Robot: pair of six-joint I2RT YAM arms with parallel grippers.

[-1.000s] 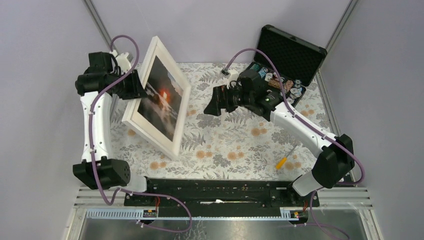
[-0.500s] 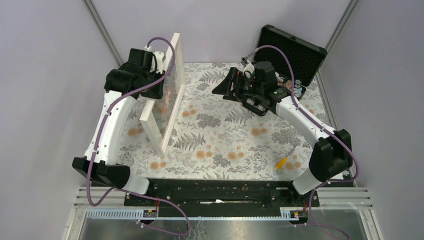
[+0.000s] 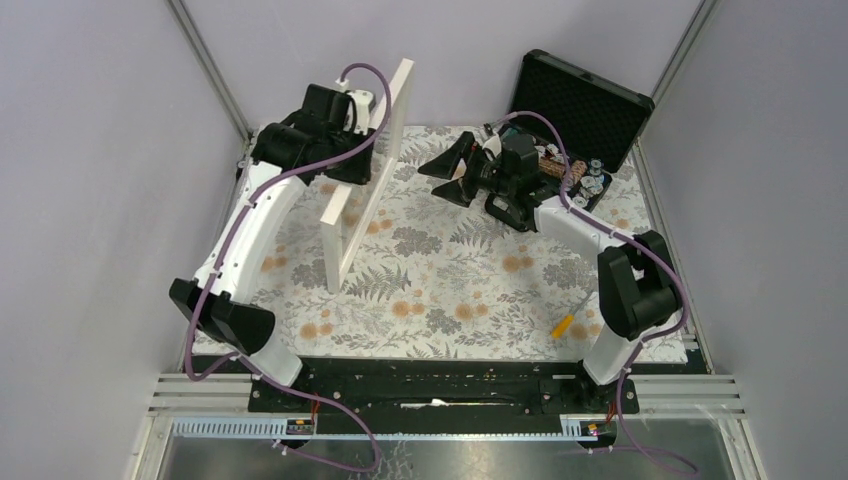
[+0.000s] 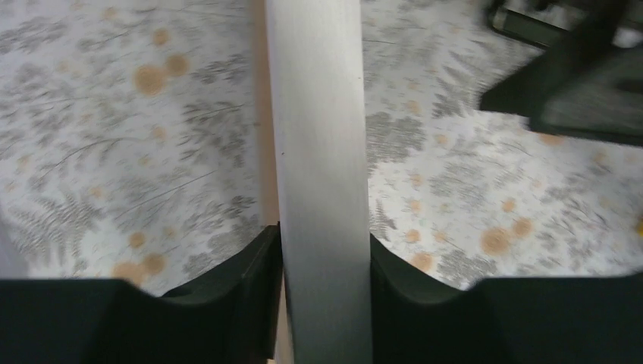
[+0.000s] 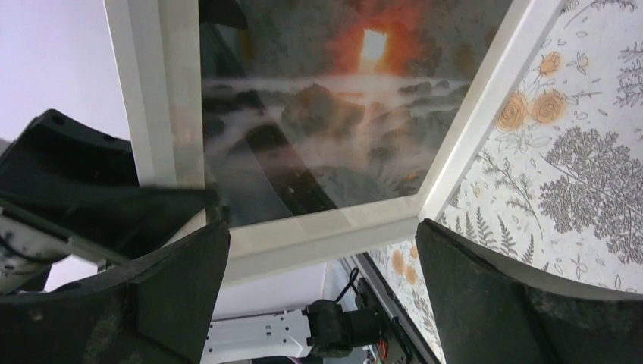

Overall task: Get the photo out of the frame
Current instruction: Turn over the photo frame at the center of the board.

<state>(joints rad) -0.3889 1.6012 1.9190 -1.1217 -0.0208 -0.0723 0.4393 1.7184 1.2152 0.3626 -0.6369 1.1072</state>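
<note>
Now the left gripper (image 4: 322,258) clamps the white rectangular picture frame (image 4: 318,114) upright, sunset landscape photo (image 5: 341,114) inside, right gripper (image 5: 320,250) gaping; black foam-lined case (image 3: 580,100) holds chips (image 3: 572,176).

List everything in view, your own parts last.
frame: one, white, standing on edge on the left half of the cloth
photo: one, dark rocks with an orange sun, inside the frame
case: one, black, open, far right corner
chips: several, too small to count, mixed colours, inside the case
screwdriver: one, yellow handle, near right on the cloth
cloth: one, white with grey ferns and orange flowers, covering the table
left claw: one, black, shut on the frame's edge
right claw: one, black, open, facing the photo side of the frame, not touching it
</note>
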